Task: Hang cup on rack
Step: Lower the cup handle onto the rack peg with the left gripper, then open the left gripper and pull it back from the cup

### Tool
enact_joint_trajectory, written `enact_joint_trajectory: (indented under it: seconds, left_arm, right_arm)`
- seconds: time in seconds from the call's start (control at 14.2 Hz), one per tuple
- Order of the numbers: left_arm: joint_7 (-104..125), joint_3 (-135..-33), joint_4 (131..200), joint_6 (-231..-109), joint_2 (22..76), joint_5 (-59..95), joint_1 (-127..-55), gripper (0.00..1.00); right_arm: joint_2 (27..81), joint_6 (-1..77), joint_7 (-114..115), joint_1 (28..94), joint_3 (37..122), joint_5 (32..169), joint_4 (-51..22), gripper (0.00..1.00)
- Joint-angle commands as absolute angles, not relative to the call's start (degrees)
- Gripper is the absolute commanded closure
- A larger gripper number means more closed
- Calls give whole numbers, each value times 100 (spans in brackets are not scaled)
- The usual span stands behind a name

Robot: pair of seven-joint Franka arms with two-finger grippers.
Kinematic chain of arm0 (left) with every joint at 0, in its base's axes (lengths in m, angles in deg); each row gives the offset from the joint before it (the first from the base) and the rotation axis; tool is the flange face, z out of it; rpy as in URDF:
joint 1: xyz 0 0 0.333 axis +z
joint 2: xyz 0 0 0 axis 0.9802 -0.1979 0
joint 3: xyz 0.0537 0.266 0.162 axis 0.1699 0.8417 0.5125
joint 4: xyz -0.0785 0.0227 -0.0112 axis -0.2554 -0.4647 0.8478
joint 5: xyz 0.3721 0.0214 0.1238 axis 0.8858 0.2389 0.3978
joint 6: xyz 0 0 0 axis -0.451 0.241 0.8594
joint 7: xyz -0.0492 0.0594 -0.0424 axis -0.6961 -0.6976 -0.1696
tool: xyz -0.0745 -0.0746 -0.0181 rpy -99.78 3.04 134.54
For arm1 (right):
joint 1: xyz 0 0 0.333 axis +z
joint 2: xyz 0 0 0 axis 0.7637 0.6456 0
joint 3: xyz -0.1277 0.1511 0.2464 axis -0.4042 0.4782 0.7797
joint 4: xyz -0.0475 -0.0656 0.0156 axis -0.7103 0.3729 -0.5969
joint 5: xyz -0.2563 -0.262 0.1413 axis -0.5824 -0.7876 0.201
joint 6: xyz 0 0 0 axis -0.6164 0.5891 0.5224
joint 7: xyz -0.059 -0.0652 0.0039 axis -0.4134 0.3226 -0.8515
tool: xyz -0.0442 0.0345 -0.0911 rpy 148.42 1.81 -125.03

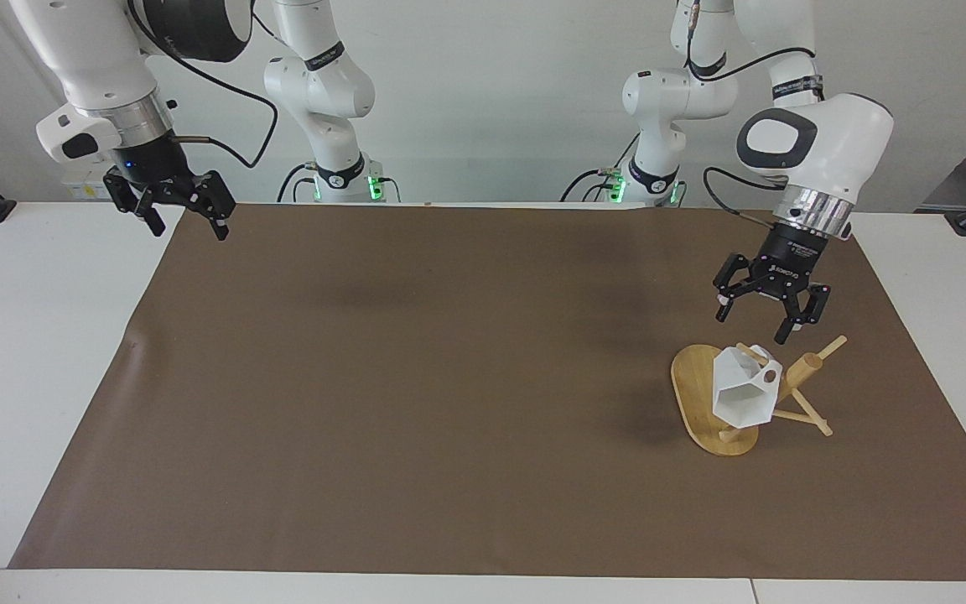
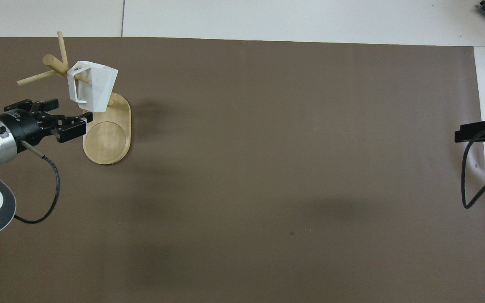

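The white faceted cup [image 1: 743,393] [image 2: 93,86] hangs by its handle on a thin peg of the bamboo rack [image 1: 810,366] [image 2: 51,60], tilted, with its mouth turned away from the robots. It hangs above the rack's oval base [image 1: 691,387] [image 2: 107,141]. My left gripper [image 1: 753,327] [image 2: 70,113] is open and empty in the air, just above the cup and the rack, clear of both. Over the mat's edge at the right arm's end, my right gripper [image 1: 188,228] [image 2: 462,134] waits open and empty.
A brown mat [image 1: 449,377] [image 2: 267,168] covers most of the white table [image 1: 38,352]. The rack's other pegs [image 1: 833,344] [image 2: 32,78] stick out sideways from the post. A black cable [image 2: 472,176] trails from the right gripper.
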State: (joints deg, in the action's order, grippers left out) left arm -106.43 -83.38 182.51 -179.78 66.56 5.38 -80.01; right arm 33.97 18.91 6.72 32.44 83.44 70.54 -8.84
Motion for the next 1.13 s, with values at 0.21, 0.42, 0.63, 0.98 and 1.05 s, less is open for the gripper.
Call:
enact_joint_trajectory:
  seconds: [0.21, 0.42, 0.63, 0.98, 1.05]
  left_arm:
    - [-10554, -8370, 17203, -16128, 6743, 2201, -7577, 0]
    - [-9223, -8361, 16902, -15547, 6725, 2617, -7578, 0]
    - [-7648, -8352, 16902, -15528, 6734, 2626, -7560, 0]
    - [-5521, -8326, 16885, -15195, 6796, 2635, -7463, 0]
    - [-5108, -8291, 16850, -15003, 6813, 2644, -7463, 0]
  right_arm:
    - [3349, 1784, 755, 3230, 8369, 7074, -898, 0]
    - [3349, 1784, 755, 3230, 8369, 7074, -897, 0]
    - [3349, 1784, 755, 3230, 8369, 7074, -897, 0]
    - [3340, 1784, 755, 3230, 8369, 7074, -889, 0]
    - [3349, 1784, 755, 3230, 8369, 7074, -897, 0]
